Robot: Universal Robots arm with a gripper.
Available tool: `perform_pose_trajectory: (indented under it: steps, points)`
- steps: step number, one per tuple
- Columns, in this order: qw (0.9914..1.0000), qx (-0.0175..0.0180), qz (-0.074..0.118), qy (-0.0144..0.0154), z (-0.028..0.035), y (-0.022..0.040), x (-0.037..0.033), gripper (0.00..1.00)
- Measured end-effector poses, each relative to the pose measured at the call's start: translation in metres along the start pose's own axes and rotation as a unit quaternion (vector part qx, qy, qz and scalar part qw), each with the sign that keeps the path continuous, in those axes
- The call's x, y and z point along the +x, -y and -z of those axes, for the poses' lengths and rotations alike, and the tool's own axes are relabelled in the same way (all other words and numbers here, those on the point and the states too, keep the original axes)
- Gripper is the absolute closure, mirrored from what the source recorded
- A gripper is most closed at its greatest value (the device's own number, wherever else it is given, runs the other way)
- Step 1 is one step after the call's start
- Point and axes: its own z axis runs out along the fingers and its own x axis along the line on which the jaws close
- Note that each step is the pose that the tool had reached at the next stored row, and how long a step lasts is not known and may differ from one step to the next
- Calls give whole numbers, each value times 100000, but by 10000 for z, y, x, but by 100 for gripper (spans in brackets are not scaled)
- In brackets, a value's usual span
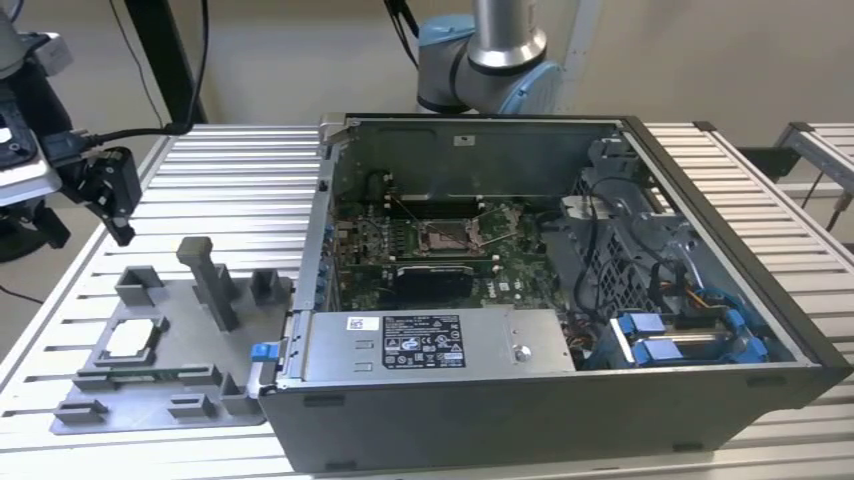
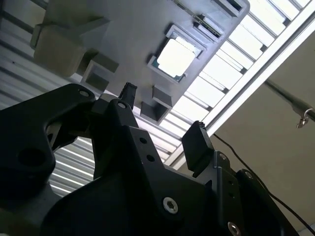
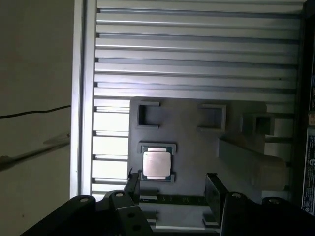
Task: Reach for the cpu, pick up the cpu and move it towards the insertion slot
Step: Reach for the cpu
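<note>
Spread wide with nothing between them, the gripper's (image 3: 172, 186) two black fingers (image 3: 214, 189) hang above the grey plastic tray (image 3: 192, 142) without touching it. Just past the fingertips in the first wrist view lies the cpu (image 3: 156, 163). It is a small, thin, square chip with a pale silvery top and a darker edge, and it sits flat and untouched in a shallow square recess of the tray. Grey blocks and posts (image 1: 214, 285) stand around it. In the exterior view the tray rests on a slatted metal table (image 1: 227, 170), beside an open computer case (image 1: 534, 400) and on the exterior view's left of it. Inside the case, on the motherboard (image 1: 514, 262), is the insertion slot (image 1: 445, 237), a silver-framed square with a dark centre, well apart from the chip and the gripper.
</note>
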Motion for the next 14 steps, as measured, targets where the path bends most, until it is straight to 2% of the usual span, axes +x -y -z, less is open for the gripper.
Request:
perform_pose_trajectory:
  steps: [14]
  points:
    - [100000, 0, 1, -3, -77, 3, 0, 0]
